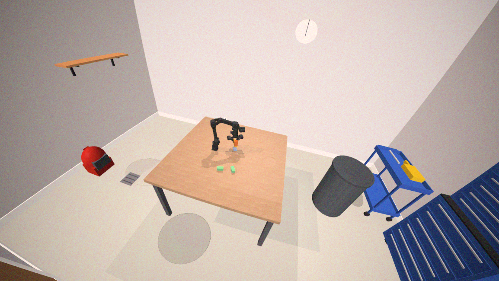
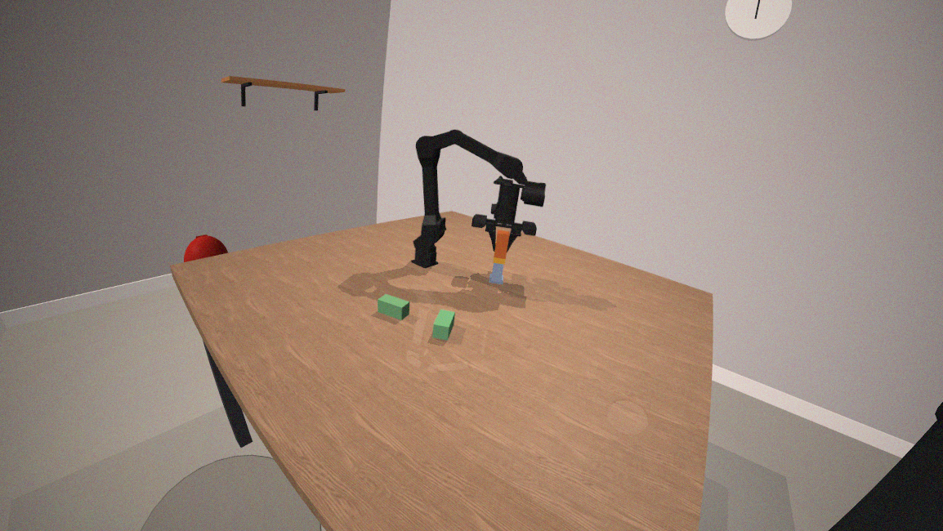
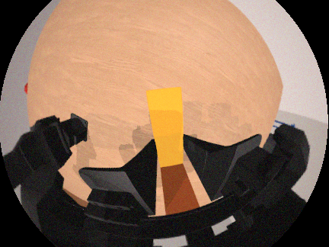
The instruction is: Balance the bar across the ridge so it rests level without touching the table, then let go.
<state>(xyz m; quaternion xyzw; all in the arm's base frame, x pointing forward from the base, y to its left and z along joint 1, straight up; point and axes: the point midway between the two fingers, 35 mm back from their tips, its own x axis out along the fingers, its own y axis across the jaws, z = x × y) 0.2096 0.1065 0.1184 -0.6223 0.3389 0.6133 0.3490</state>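
My gripper (image 1: 235, 141) (image 2: 502, 249) (image 3: 167, 140) is shut on the yellow bar (image 2: 499, 261) (image 3: 166, 110). An orange block (image 1: 235, 143) (image 2: 502, 239) (image 3: 180, 190) is at one end of the bar, on the side facing the top and exterior views. The blue-grey ridge (image 1: 235, 148) (image 2: 497, 274) stands on the table directly below the bar in the top and exterior views. The bar is clear of the table, but whether it touches the ridge or is level I cannot tell. The ridge is hidden in the wrist view.
Two small green blocks lie on the wooden table (image 1: 195, 170) (image 2: 560, 369), nearer the top and exterior views. One green block (image 1: 219, 168) (image 2: 393, 306) is to the left. The other green block (image 1: 232, 169) (image 2: 443, 324) is to its right. The arm's base is behind them.
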